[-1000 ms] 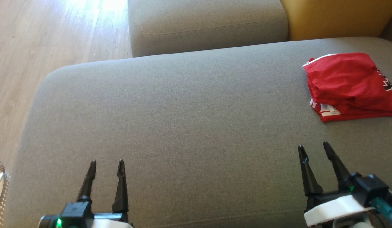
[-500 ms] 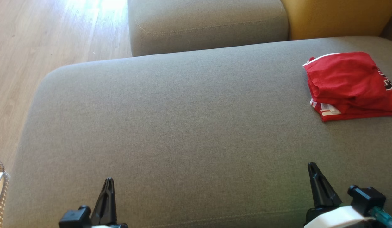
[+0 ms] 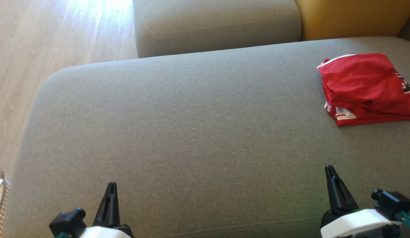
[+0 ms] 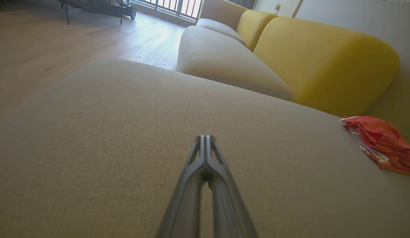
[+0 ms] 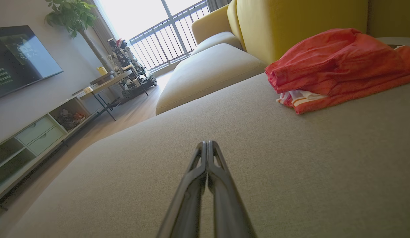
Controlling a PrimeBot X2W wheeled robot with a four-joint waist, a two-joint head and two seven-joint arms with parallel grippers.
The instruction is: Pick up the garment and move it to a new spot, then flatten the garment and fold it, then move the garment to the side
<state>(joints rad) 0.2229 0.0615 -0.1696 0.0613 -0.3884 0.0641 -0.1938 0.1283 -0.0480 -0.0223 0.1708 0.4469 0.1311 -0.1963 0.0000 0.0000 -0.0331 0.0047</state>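
- We are holding left gripper (image 3: pixel 111 185) at lower left of head view: fingers pressed together, nothing between them.
- We are holding right gripper (image 3: pixel 330 169) at lower right: fingers likewise together, empty.
- Both are pointing up frame over grey sofa cushion (image 3: pixel 191 132).
- Red garment (image 3: pixel 365 89) is lying folded on cushion at upper right of frame, just below yellow backrest (image 3: pixel 350 16), well apart from both grippers.

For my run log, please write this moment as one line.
garment: looks folded, lying at right of seat | left gripper: shut, empty, over seat | right gripper: shut, empty, short of garment
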